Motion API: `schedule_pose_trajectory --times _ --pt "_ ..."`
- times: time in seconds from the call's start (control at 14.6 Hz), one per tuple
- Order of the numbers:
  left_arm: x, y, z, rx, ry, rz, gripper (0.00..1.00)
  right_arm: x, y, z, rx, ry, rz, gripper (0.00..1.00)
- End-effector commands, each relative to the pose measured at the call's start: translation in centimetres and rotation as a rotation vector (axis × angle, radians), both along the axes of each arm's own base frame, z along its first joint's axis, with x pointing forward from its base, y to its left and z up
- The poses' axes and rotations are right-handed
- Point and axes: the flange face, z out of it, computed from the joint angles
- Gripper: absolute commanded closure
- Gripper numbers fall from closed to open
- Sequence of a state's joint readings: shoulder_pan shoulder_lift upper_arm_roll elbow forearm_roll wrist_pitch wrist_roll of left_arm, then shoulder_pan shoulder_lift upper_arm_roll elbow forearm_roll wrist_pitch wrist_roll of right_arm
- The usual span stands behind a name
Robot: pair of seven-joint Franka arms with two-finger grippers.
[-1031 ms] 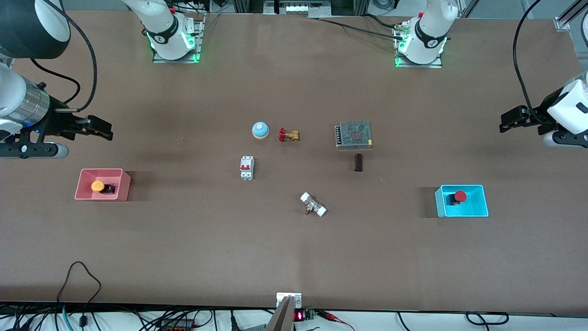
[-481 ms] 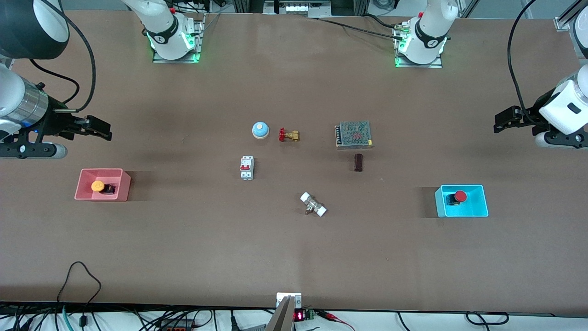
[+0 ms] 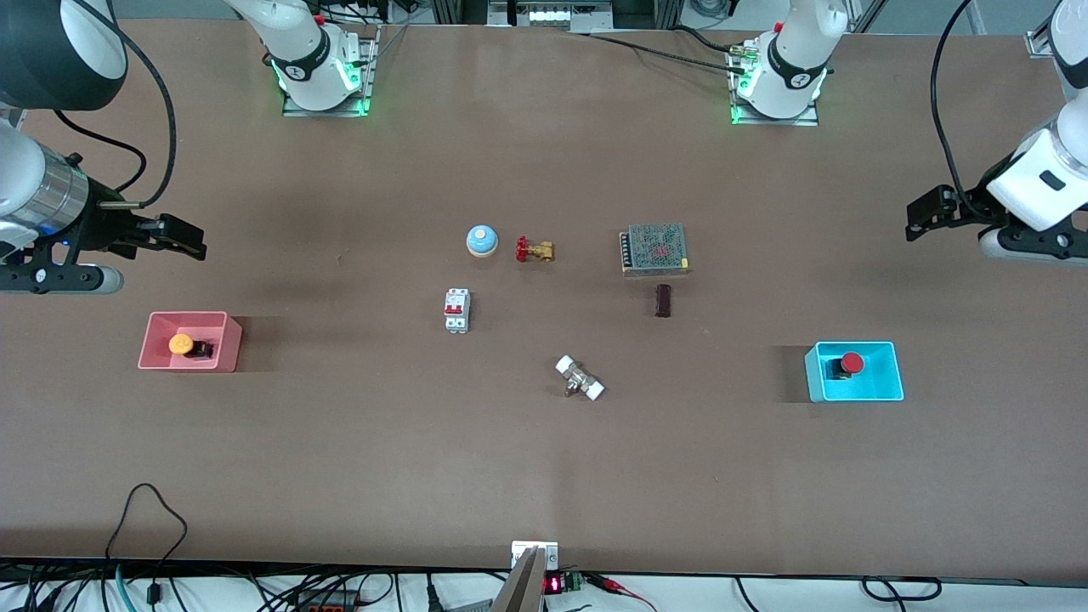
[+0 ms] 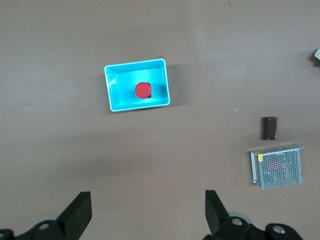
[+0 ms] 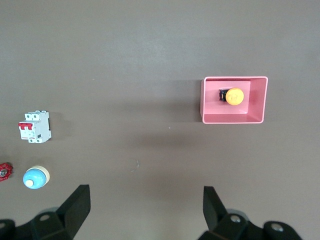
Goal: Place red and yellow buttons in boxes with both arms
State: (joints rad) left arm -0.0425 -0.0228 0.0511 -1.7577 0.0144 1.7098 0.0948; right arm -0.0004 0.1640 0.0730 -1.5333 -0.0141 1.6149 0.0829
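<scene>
The yellow button (image 3: 182,344) lies in the pink-red box (image 3: 153,357) at the right arm's end of the table; both show in the right wrist view, button (image 5: 233,96) in box (image 5: 207,100). The red button (image 3: 849,364) sits in the cyan box (image 3: 884,387) at the left arm's end; the left wrist view shows the button (image 4: 143,90) in the box (image 4: 114,95). My right gripper (image 3: 189,239) is open and empty, high over bare table near the pink-red box. My left gripper (image 3: 922,212) is open and empty, high over bare table near the cyan box.
In the middle of the table lie a blue bell (image 3: 481,240), a brass valve with a red handle (image 3: 534,250), a white circuit breaker (image 3: 456,310), a metal mesh power supply (image 3: 654,249), a dark brown block (image 3: 663,300) and a white-ended fitting (image 3: 580,378).
My left gripper has risen and drifted a little toward the table's middle. My right gripper has barely moved. Both buttons stay in their boxes.
</scene>
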Motion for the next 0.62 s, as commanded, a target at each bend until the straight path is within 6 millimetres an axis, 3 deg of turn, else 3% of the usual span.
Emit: schedule_pose_trajectory --times 0.0,0.55 --pt "-0.87 0.09 0.24 0.012 0.007 0.009 0.0 0.19 -0.21 0.36 0.008 0.009 -0.019 0.0" --pt "-0.84 -0.05 0.22 0.015 0.008 0.004 0.0 0.22 -0.68 0.36 0.008 0.009 -0.022 0.0"
